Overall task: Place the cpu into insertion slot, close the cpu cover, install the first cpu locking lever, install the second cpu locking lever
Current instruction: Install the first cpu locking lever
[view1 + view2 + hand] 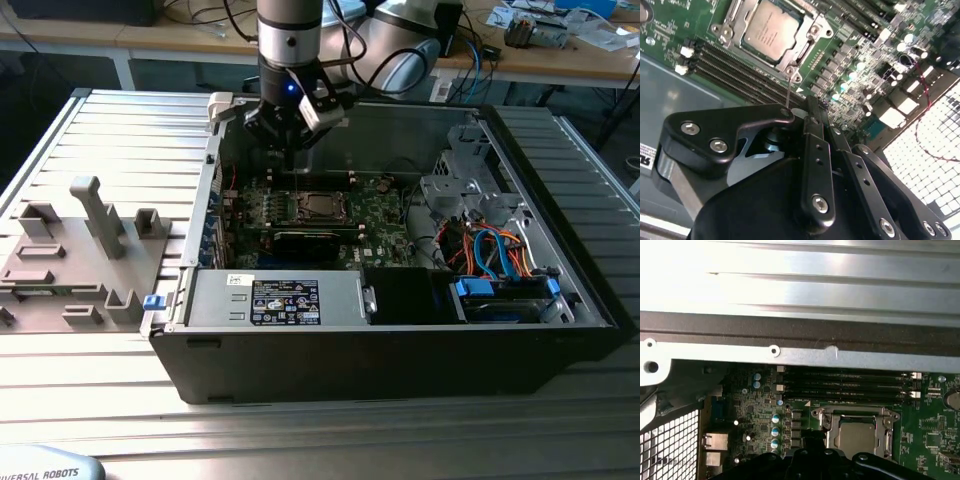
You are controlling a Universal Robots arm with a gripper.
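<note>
Already I see the cpu (771,31) seated in the insertion slot (830,432), cpu cover (735,20) down around it — my gripper (812,107), fingers clenched empty, hovers just beside the thin locking lever (788,90).

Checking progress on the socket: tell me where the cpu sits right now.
The cpu lies in the insertion slot on the green motherboard, framed by the cpu cover, beside the memory slots and just below the gripper in the exterior view.
</note>
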